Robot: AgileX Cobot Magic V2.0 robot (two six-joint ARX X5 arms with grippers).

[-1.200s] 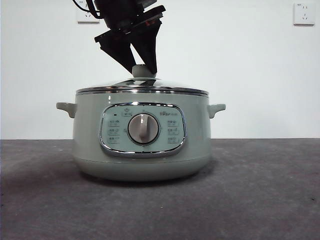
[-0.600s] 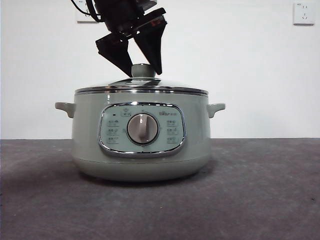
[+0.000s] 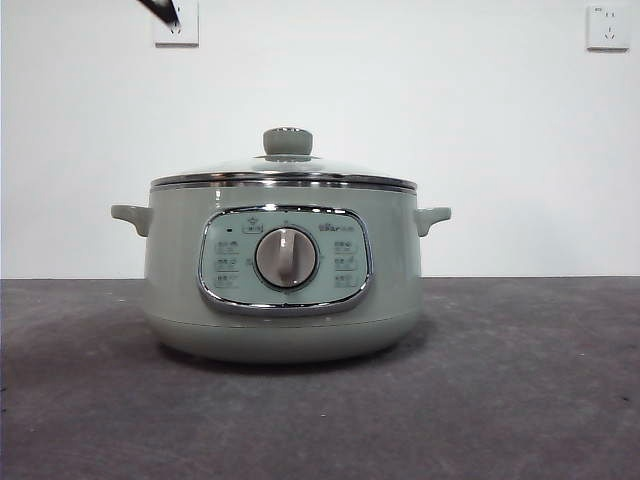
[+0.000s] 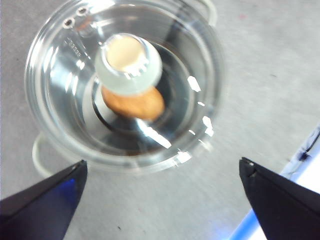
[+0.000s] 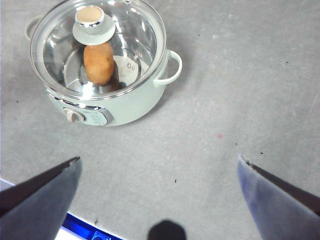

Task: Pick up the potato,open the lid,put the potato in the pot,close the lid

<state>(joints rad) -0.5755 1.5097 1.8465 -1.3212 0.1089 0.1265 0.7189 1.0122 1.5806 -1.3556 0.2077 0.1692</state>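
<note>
The pale sage-green pot (image 3: 283, 290) stands in the middle of the table with its control panel and silver dial facing the front view. The glass lid (image 3: 285, 174) sits closed on it, its green knob (image 3: 288, 141) on top. Through the glass the potato (image 5: 98, 62) lies on the pot's floor; it also shows in the left wrist view (image 4: 134, 102) under the knob (image 4: 128, 62). My left gripper (image 4: 160, 200) is open and empty, high above the lid. My right gripper (image 5: 159, 192) is open and empty, high over bare table beside the pot (image 5: 107, 102).
A black arm tip (image 3: 162, 10) shows at the top left of the front view. Two wall sockets (image 3: 608, 27) are on the white wall behind. The grey table (image 3: 520, 380) spreads around the pot.
The gripper that stood around the lid's knob has let go and risen out of the front view, leaving only a black tip at the top left. The lid stays on the pot.
</note>
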